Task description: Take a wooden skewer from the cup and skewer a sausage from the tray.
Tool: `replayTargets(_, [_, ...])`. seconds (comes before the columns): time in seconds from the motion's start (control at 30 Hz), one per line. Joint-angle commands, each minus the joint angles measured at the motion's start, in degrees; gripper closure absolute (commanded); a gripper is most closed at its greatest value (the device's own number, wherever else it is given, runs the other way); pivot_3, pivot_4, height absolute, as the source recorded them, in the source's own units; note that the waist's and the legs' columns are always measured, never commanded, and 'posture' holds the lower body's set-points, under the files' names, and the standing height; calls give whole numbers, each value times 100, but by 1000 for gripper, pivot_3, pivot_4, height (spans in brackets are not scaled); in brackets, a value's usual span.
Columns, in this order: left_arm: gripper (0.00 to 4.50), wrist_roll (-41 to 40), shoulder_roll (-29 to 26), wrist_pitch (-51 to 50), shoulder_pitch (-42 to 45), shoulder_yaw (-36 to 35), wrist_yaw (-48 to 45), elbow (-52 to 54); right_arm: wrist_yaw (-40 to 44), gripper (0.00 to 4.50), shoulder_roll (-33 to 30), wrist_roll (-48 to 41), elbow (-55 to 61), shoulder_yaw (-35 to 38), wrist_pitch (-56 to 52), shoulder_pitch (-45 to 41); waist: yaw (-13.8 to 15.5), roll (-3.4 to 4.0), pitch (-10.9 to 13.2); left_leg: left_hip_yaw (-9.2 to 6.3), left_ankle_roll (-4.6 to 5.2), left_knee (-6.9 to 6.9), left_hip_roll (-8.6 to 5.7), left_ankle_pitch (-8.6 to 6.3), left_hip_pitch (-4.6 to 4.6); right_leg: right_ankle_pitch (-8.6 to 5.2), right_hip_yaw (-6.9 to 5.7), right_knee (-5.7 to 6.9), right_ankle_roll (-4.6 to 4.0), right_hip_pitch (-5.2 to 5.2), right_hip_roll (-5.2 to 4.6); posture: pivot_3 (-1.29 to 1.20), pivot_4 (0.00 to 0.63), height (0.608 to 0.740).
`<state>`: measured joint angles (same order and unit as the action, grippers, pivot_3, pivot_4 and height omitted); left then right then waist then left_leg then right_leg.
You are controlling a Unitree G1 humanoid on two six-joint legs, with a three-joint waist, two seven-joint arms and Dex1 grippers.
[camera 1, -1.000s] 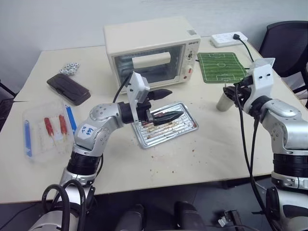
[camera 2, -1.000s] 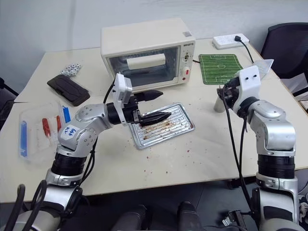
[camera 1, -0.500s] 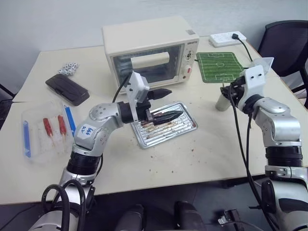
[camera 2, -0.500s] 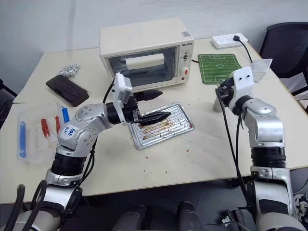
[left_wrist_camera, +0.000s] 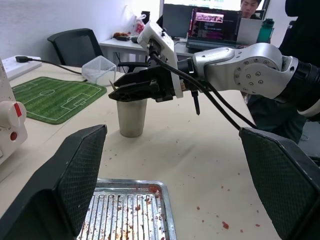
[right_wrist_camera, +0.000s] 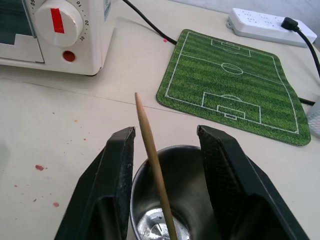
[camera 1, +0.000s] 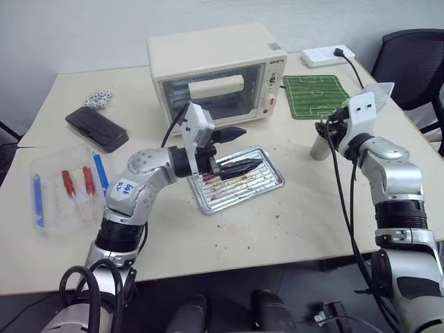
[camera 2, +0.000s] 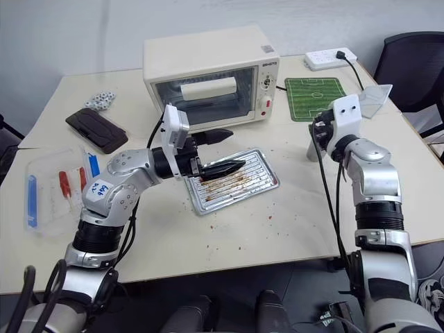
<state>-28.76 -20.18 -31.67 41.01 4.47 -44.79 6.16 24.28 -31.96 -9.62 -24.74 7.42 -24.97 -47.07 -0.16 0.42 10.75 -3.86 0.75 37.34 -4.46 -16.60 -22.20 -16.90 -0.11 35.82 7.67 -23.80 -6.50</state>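
Note:
The silver cup (camera 1: 320, 147) stands on the table to the right of the tray (camera 1: 268, 182). One wooden skewer (right_wrist_camera: 150, 150) leans in the cup, tip up. My right gripper (right_wrist_camera: 167, 131) is level at the cup's rim, open, one finger on each side of the skewer and not touching it. The left wrist view shows the same gripper (left_wrist_camera: 117, 87) over the cup (left_wrist_camera: 132, 117). My left gripper (camera 1: 251, 147) hangs wide open high above the ribbed, greasy tray (left_wrist_camera: 125, 210), holding nothing. The sausage is hidden under that gripper's lower finger.
A cream toaster oven (camera 1: 215, 69) stands behind the tray, with a green football-pitch mat (camera 1: 319, 96) and a power strip (camera 1: 331, 55) to its right. At the far left are a clear plastic box (camera 1: 48, 208) and a dark case (camera 1: 97, 127). A chair (camera 1: 409, 55) stands at back right.
My right gripper has moved forward and slightly down onto the cup, and its fingers have kept the same gap. The left arm has kept still.

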Motion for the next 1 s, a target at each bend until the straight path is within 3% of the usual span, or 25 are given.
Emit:
replayTargets(0.03, [0,9,-39,110,117,-103,-7,170,34,3631,26,-13,92,68,181,-153,-2,0,0,0,0,0,0,0,0,0,0,0,0,0,0,0,150,740])
replayTargets(0.13, [0,5,-37,109,103,-100,-6,182,38,4484,33,-10,94,79,208,-155,-5,0,0,0,0,0,0,0,0,0,0,0,0,0,0,0,150,740])
replayTargets(0.67, [0,47,21,225,103,-13,-87,90,56,4484,-389,-123,1256,281,-595,-62,6,0,0,0,0,1,0,0,-2,0,0,1,0,-3,0,0,150,740])
replayTargets(0.87, [0,66,233,375,43,1,-13,144,-65,4484,-652,-846,2878,831,-2299,-424,8,0,0,-1,-1,1,1,-1,-7,0,1,0,0,-5,-1,0,150,740])
replayTargets(1.0, [0,32,437,454,-73,-148,308,410,-719,4484,18,-1957,3594,1869,-4218,-1237,-2,0,0,2,-2,0,4,-1,-9,0,9,7,-1,-14,-1,0,150,740])
